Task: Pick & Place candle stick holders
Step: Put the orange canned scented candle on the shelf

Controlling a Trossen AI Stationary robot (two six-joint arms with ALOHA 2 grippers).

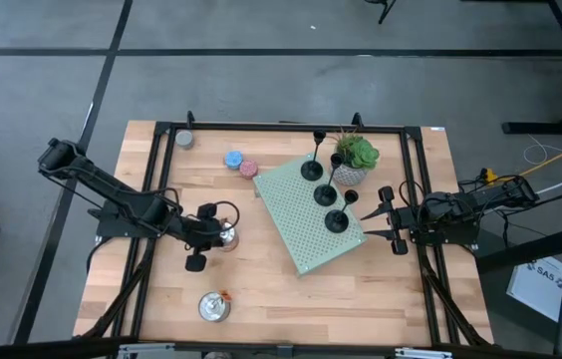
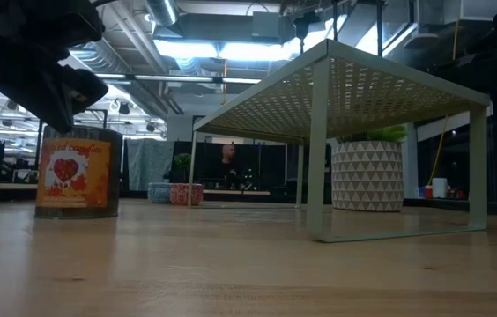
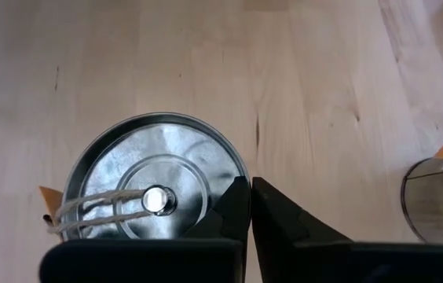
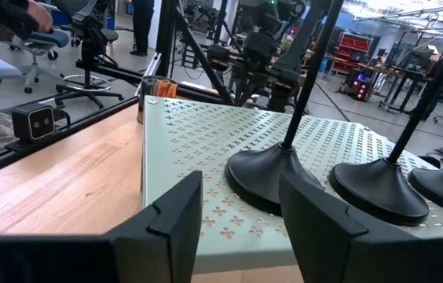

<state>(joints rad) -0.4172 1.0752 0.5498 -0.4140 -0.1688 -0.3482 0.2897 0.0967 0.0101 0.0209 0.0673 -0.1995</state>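
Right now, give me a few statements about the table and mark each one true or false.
1. All three candle stick holders stand on the green perforated shelf. True.
2. The left gripper is wide open. False: its fingers are shut, beside a silver tin.
3. The right gripper holds a holder. False: it is open, short of the nearest base.
4. The potted plant stands by the shelf's far corner. True.

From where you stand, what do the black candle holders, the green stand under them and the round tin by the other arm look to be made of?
The candle stick holders look like matte black metal or plastic: dull, barely reflecting. The green stand seems to be painted sheet metal, thin and punched with small holes. The tin looks like bare shiny metal, with bright reflections and pressed rings. The table looks like pale wood with visible grain.
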